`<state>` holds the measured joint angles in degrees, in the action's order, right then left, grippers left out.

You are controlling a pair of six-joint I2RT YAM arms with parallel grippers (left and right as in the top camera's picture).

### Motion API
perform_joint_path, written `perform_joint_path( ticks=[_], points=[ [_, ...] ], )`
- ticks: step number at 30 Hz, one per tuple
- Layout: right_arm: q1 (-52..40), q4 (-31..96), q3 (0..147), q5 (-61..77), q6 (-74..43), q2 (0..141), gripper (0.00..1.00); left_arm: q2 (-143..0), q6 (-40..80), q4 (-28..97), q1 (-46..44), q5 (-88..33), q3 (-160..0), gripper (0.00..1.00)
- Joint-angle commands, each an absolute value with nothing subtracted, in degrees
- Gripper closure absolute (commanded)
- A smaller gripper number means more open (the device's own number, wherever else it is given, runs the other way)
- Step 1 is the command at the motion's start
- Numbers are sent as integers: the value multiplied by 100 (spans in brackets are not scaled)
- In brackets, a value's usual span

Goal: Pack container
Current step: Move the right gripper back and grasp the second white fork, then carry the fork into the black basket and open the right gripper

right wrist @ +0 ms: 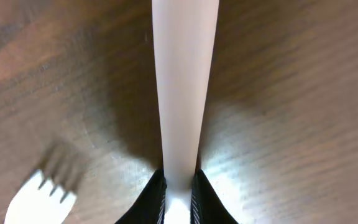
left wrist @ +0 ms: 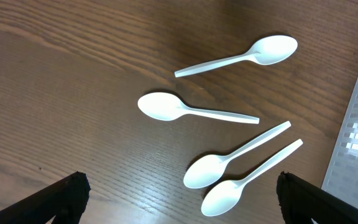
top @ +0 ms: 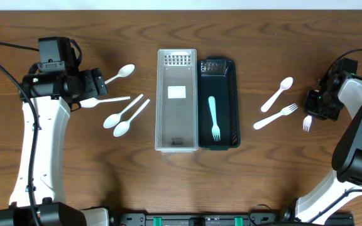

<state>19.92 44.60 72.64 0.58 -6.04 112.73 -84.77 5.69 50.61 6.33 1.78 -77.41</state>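
Lying lengthwise in the black container (top: pixel 234 94) was one pale blue-green fork (top: pixel 213 118), tines toward the near end. The clear container (top: pixel 168 122) stood touching the black one along its left side. It carried a white label and held no cutlery that I could make out. Both sat mid-desk (top: pixel 181 188).

Left side: four white spoons lay loose on the wood.
- The top spoon (left wrist: pixel 253 55) lay angled, with its bowl toward the clear container.
- The second spoon (left wrist: pixel 179 109) lay below it, with its bowl pointing the other way.
- The lower pair (left wrist: pixel 229 158) and (left wrist: pixel 247 180) lay side by side and nearly parallel, handles toward the clear container.

The left end effector (left wrist: pixel 180 198) hung above the spoons, spread wide and gripping nothing. Its dark fingertips (left wrist: pixel 67 196) showed at the two bottom corners of the wrist view.

Right side: a white spoon (top: pixel 277 94) and a white fork (top: pixel 275 117) lay on the desk between the black container and the right arm. The right end effector (right wrist: pixel 179 186) was clamped narrow on a white handle (right wrist: pixel 182 81). The handle's far end ran out of the wrist view, so its type could not be told there. A blurred fork head (right wrist: pixel 42 198) showed at the lower left of that view. From overhead, a short white fork shape (top: pixel 307 123) sat just beside the right end effector. Whether that was the held piece, I could not tell.
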Motion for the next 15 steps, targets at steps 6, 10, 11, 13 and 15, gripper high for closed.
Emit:
perform_joint_path(
  ticks=[6, 10, 11, 13, 15],
  points=[
    [1610, 4816, 7653, 902, -812, 9411, 99, -8534, 475, 5074, 657, 244, -7861, 2],
    [965, 4823, 7651, 1251, -954, 8586, 98, -8534, 475, 5074, 657, 244, -7861, 2],
    [777, 4834, 7651, 1251, -1059, 8484, 97, -8534, 475, 5074, 657, 244, -7861, 2],
    [336, 4884, 7649, 1251, -1258, 8392, 99, -8534, 475, 5074, 657, 242, -7861, 2],
    [-233, 4917, 7620, 1249, -1474, 8433, 99, -8534, 475, 5074, 657, 244, -7861, 2]
  ],
)
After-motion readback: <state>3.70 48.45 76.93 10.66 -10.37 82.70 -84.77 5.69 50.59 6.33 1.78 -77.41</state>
